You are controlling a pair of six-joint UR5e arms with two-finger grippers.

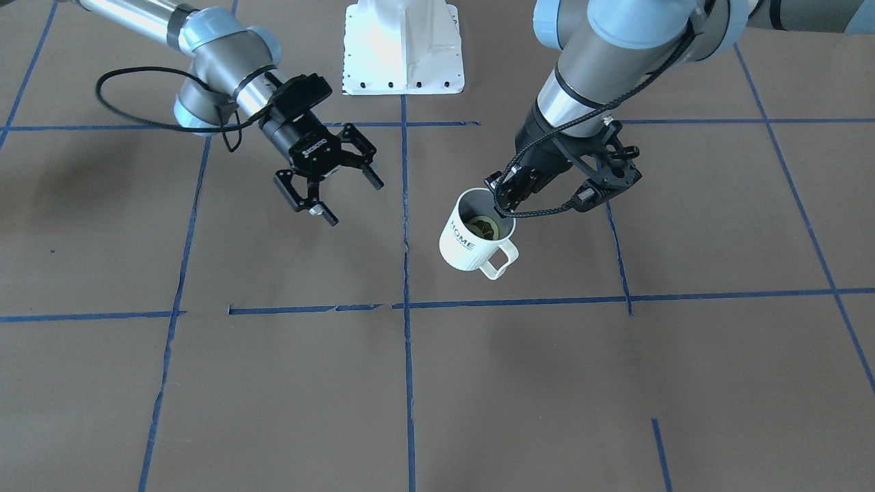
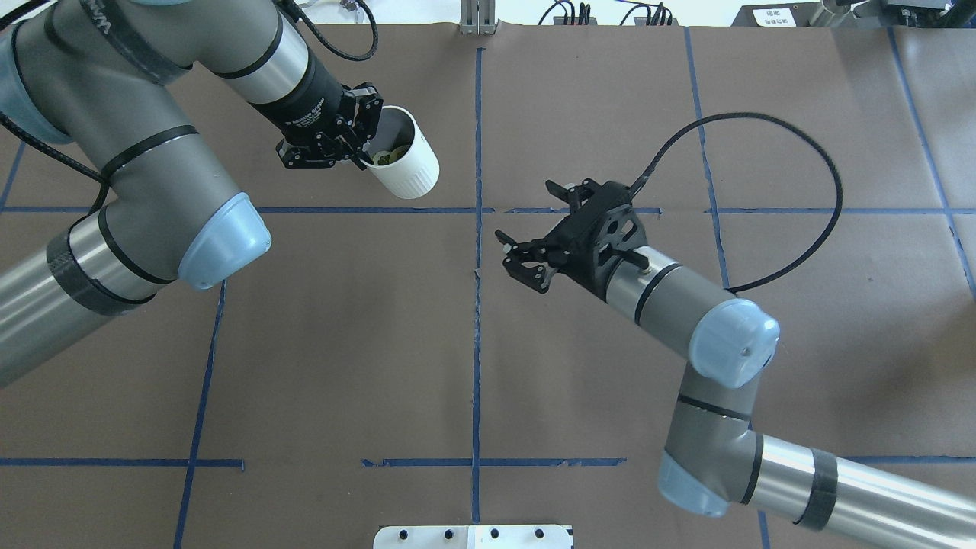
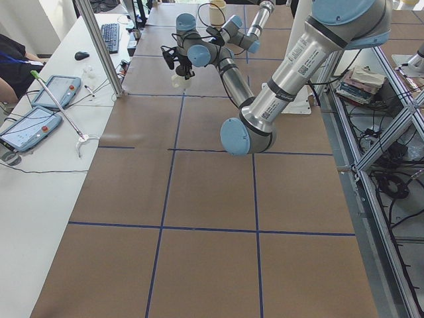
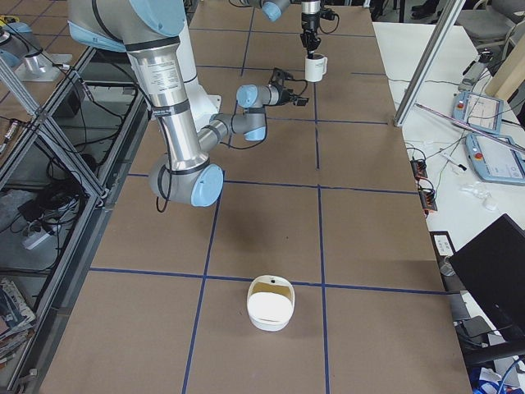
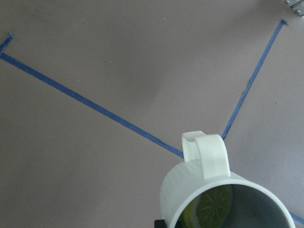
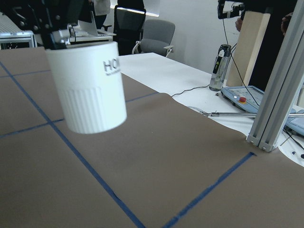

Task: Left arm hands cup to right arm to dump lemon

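Cup [image 1: 472, 236] is in the air over the brown table [image 1: 273, 396], tilted, rim pinched by the left gripper [image 1: 502, 198]. One finger is inside the mouth and one outside, clamped on the wall. Front-facing view: handle sticks out at 5 o'clock, "HOME" lettering faces 8 o'clock. Lemon [image 1: 487, 227] sits at the bottom of the cup. Overhead view: right gripper [image 1: 352, 201] is at 4 o'clock of the cup, well apart, jaws spread, nothing in them, just across the blue tape line [image 1: 408, 383]. White bowl [image 4: 271, 304] sits on the table at the robot's far right end.
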